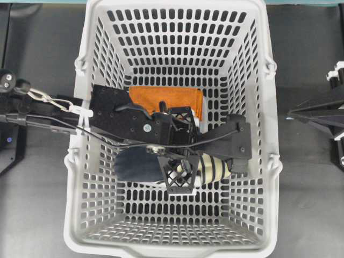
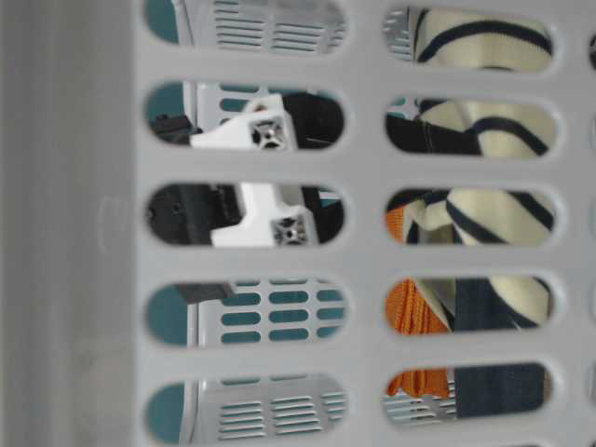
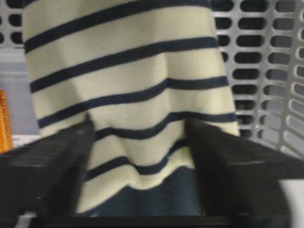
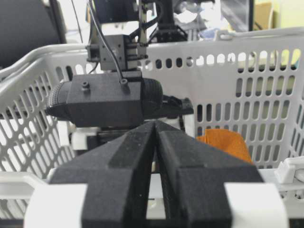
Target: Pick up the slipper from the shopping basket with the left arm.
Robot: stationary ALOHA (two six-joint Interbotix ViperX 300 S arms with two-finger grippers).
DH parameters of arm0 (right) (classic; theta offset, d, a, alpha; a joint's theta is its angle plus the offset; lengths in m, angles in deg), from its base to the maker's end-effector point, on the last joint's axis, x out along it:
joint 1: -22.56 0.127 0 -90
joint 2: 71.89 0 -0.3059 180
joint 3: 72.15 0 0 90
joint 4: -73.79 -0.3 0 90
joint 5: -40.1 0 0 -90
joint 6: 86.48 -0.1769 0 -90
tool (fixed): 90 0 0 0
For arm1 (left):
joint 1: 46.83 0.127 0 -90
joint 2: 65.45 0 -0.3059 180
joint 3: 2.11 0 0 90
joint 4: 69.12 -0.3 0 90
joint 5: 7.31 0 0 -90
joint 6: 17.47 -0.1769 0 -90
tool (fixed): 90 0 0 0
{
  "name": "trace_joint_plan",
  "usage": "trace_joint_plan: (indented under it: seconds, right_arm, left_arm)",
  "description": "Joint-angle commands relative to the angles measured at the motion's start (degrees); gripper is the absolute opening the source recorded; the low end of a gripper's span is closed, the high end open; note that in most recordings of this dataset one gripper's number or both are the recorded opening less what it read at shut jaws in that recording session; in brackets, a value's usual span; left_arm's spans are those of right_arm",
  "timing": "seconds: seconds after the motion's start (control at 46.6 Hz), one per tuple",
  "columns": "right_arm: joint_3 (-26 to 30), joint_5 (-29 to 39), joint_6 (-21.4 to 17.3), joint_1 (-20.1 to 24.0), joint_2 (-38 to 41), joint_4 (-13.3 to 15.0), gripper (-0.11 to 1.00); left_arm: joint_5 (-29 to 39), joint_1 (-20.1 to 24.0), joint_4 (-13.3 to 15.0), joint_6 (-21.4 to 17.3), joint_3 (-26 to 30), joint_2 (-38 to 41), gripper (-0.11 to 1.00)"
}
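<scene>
Shopping basket (image 1: 97,236), light grey, slotted walls, on a dark tabletop (image 1: 37,215): holds the slipper (image 1: 212,167), cream with navy stripes, lying on the floor beside a folded orange cloth (image 1: 161,98). Left gripper (image 1: 189,167) reaches in over the left wall, jaws pinching the slipper's striped upper. Right gripper (image 4: 156,137) is outside the basket, jaws pressed together.

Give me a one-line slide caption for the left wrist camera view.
Left tool pinching the striped slipper between its fingers, inside the shopping basket.
</scene>
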Motion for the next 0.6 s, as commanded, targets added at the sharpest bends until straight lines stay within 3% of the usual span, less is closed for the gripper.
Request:
trace_joint_plan:
  seconds: [0.0, 0.107, 0.214, 0.407, 0.579]
  right_arm:
    - [0.44, -0.26, -0.09, 0.09, 0.26, -0.18, 0.00]
    - [0.44, -0.26, -0.09, 0.09, 0.26, -0.18, 0.00]
    - [0.44, -0.26, -0.09, 0.09, 0.26, -0.18, 0.00]
    - [0.44, -0.26, -0.09, 0.09, 0.26, -0.18, 0.00]
    - [0.44, -0.26, -0.09, 0.09, 0.26, -0.18, 0.00]
  left_arm:
    - [-0.35, 0.00, -0.18, -0.62, -0.09, -0.88, 0.59]
    - [-0.09, 0.00, -0.18, -2.02, 0.26, -1.23, 0.26]
    - [0.53, 0.00, -0.18, -3.52, 1.32, -2.20, 0.05]
    - [6.06, -0.26, -0.18, -5.36, 6.86, -3.96, 0.05]
    - [16.17, -0.53, -0.18, -5.80, 17.05, -3.69, 0.05]
